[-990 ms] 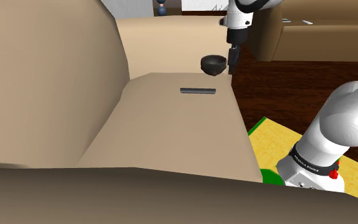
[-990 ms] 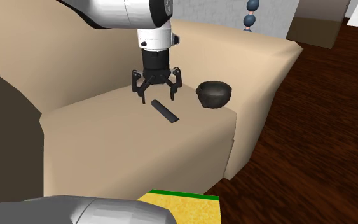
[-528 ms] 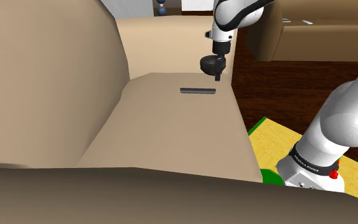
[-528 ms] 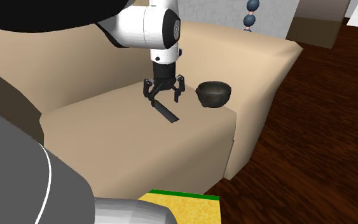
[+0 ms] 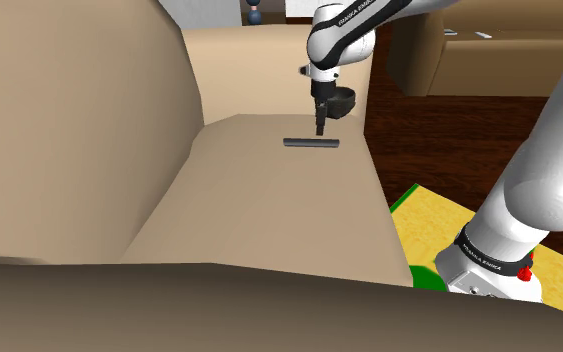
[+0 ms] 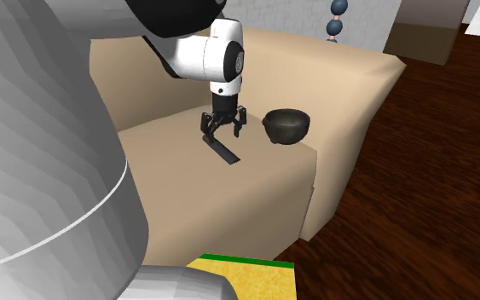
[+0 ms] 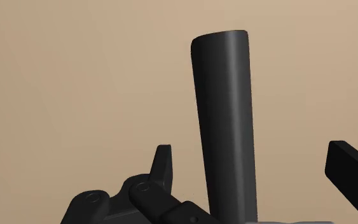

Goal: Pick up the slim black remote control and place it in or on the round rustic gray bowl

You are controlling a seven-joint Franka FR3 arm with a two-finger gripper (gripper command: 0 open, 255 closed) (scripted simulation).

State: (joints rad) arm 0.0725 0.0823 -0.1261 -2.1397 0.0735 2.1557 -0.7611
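Observation:
The slim black remote (image 5: 311, 143) lies flat on the tan sofa seat (image 5: 269, 200), near its far edge. The dark round bowl (image 5: 345, 101) stands just beyond it, towards the shoulder view's right. My gripper (image 5: 320, 130) hangs low over the remote's bowl-side end. In the second exterior view the gripper (image 6: 222, 134) hovers just above the remote (image 6: 223, 150), with the bowl (image 6: 286, 126) to its right. The wrist view has the remote (image 7: 225, 121) running lengthwise between my fingers (image 7: 163, 164). The gripper (image 7: 257, 167) is open and its fingers do not touch the remote.
The sofa's tall backrest (image 5: 69, 120) rises on the shoulder view's left. Its seat ends at a drop to dark wooden floor (image 5: 439, 150) on the right. A yellow, green-edged surface (image 5: 439, 225) lies by the stand. Another tan sofa (image 5: 499, 60) stands far back.
The gripper has swung from beside the bowl leftwards in the shoulder view and come down over the remote. Its fingers stay open. The remote and the bowl have not moved.

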